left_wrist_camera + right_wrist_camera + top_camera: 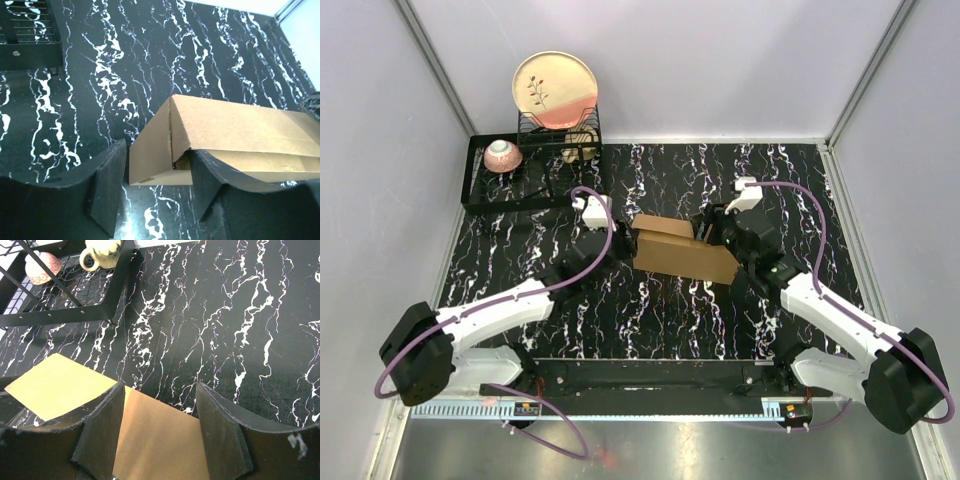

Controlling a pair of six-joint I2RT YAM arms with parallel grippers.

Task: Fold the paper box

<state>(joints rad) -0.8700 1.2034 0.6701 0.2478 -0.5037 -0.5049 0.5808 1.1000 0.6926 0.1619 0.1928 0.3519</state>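
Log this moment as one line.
paper box: mid-table, partly folded | left gripper: open, at box end | right gripper: open, above box

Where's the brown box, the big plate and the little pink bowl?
paper box (pixel 680 258): top external view, middle of its brown top face.
plate (pixel 555 88): top external view, centre of its cream face.
pink bowl (pixel 503 156): top external view, middle of the bowl.

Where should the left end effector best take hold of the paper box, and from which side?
Probably the short left end of the paper box, approached from the left. The left end effector stands open facing that end, where the top flap lifts slightly, leaving a thin edge to pinch. The long faces look too wide.
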